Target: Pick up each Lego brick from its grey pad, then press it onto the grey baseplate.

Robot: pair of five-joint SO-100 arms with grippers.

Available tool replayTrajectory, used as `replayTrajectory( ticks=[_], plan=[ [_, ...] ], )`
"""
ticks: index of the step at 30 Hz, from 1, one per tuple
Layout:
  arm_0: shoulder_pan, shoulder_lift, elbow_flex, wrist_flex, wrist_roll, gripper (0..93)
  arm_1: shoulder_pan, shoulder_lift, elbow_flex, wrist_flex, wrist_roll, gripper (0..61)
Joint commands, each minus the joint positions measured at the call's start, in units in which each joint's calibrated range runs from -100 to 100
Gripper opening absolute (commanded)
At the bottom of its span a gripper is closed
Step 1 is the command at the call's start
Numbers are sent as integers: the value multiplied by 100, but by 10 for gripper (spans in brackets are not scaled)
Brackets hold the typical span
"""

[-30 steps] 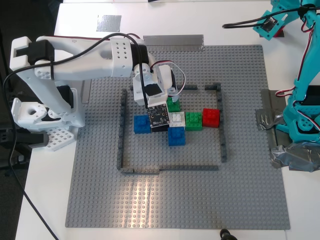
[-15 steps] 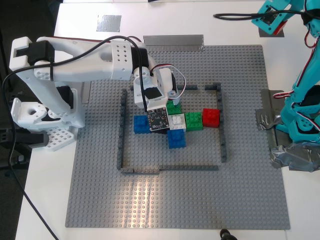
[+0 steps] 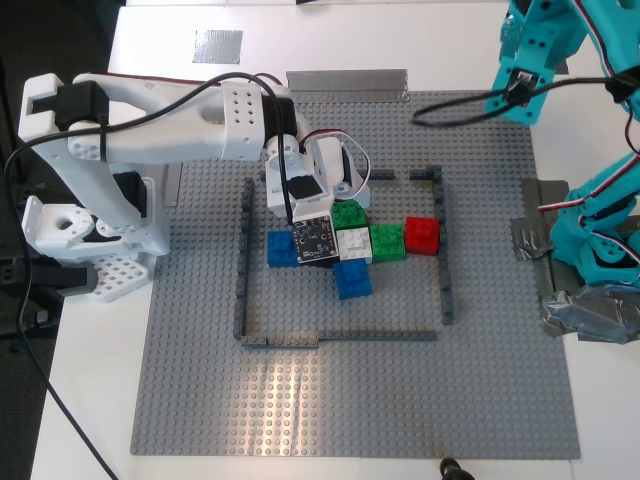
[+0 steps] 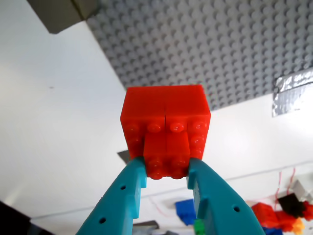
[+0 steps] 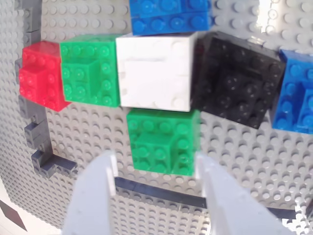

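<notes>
My first pincer (image 4: 167, 171) pinches a red brick (image 4: 166, 128) above the grey baseplate (image 3: 500, 400); my second pincer (image 5: 155, 171) stands spread beside a green brick (image 5: 161, 142) adjoining the white brick (image 5: 154, 71).

Overhead exterior view; close wrist views.

In the exterior view our white arm (image 3: 180, 125) covers the black brick (image 3: 322, 258) almost wholly and part of the green brick (image 3: 350, 213). Our teal arm (image 3: 540, 45) runs off the frame's top there, hiding the red brick (image 4: 166, 132) it grips.
</notes>
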Motion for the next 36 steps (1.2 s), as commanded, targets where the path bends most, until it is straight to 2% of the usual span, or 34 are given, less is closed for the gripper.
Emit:
replayTrajectory(
  ticks=[1, 13, 15, 16, 17, 19, 20, 26, 29, 36],
  plan=[
    [-549, -526, 325, 70, 5, 0, -51, -422, -342, 353, 25, 210],
    [-2370, -792, 921, 70, -293, 0, -319, -1598, -938, 1582, 157, 263],
    [-2718, -792, 884, 70, -430, 0, -508, -1779, -1101, 1875, 254, 230],
    [-2906, -792, 866, 70, -513, 0, -616, -1856, -1155, 1980, 288, 170],
    [-3124, -792, 848, 70, -611, 0, -761, -1933, -1209, 2078, 357, 75],
    [-3530, -792, 839, 70, -801, 0, -1102, -2019, -1345, 2330, 474, 55],
    [-3726, -792, 839, 70, -894, 0, -1284, -2036, -1417, 2444, 552, 13],
    [-4851, -801, 713, 70, -1553, 0, -2546, -2045, -1670, 3079, 762, 2],
    [-5395, -801, 379, 70, -1842, 0, -3221, -2045, -1715, 3120, 782, 2],
    [-6243, -706, -163, 70, -2857, 0, -4679, -1830, -1480, 1989, 777, 2]
  ],
)
